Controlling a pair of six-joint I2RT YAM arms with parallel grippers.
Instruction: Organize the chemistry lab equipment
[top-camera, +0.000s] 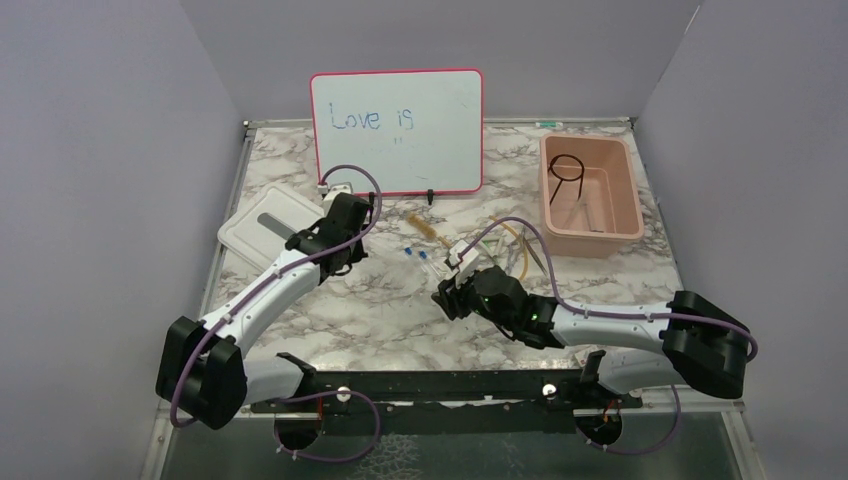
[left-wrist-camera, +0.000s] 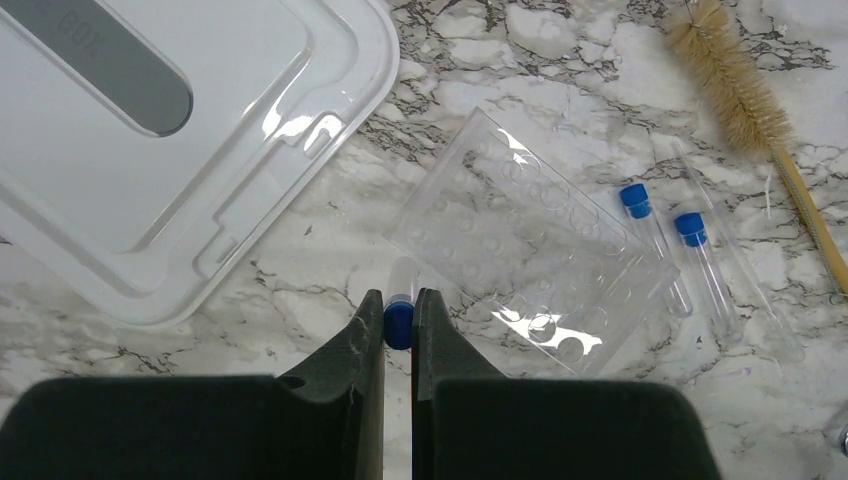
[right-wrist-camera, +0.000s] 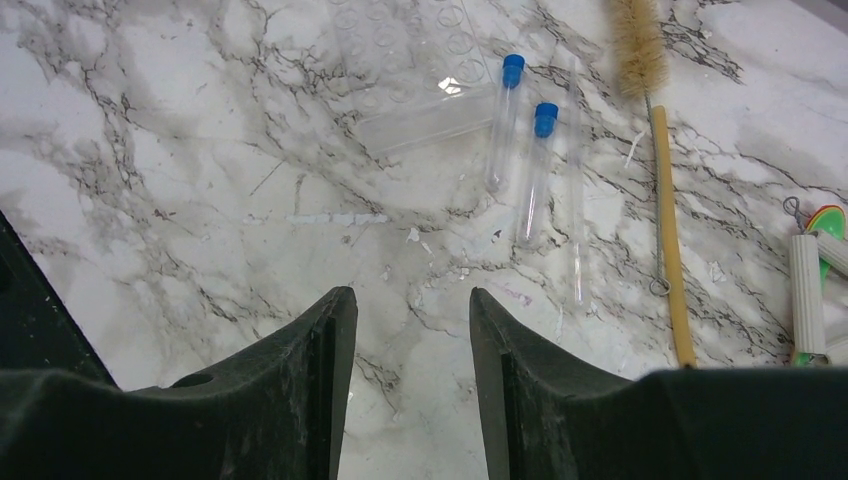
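Note:
My left gripper (left-wrist-camera: 399, 300) is shut on the blue cap of a clear tube (left-wrist-camera: 401, 285), low over the marble beside a clear plastic tube rack (left-wrist-camera: 520, 260). Two more blue-capped tubes (left-wrist-camera: 655, 240) lie right of the rack, and they also show in the right wrist view (right-wrist-camera: 537, 160). My right gripper (right-wrist-camera: 412, 295) is open and empty above bare marble, short of those tubes. A bristle brush (right-wrist-camera: 640, 45) with an amber handle (right-wrist-camera: 670, 230) lies to their right. The black wire ring (top-camera: 568, 168) lies in the pink bin (top-camera: 630, 200). Forceps lie left of the bin, and the vial is not visible.
The white lid (left-wrist-camera: 200, 150) lies left of my left gripper. The red-framed whiteboard (top-camera: 396, 130) stands at the back. A thin glass rod (right-wrist-camera: 575, 180) lies beside the tubes. A white cylinder (right-wrist-camera: 805, 290) and a green-orange item (right-wrist-camera: 825, 215) are at the right.

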